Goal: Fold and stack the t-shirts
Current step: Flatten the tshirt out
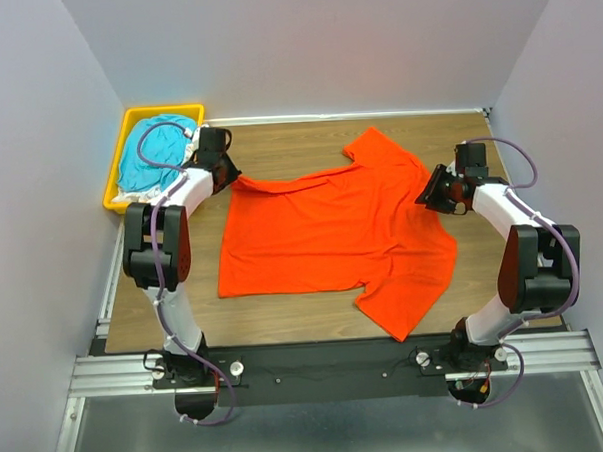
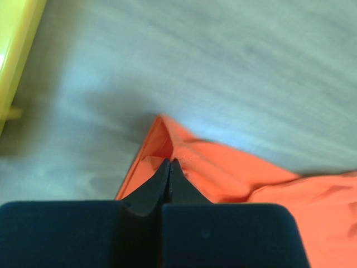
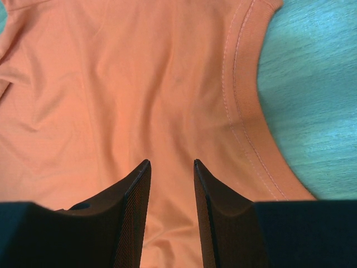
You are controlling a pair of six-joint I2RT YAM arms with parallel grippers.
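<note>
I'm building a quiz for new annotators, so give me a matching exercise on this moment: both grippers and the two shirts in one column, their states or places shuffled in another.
Column one:
1. left gripper
2. right gripper
3. teal t-shirt
4. orange t-shirt

Column two:
A. lying in the yellow bin
B. open, above orange cloth
C. spread out on the wooden table
D. shut on a corner of a shirt

Pairs: 1-D, 2-B, 3-A, 4-C
</note>
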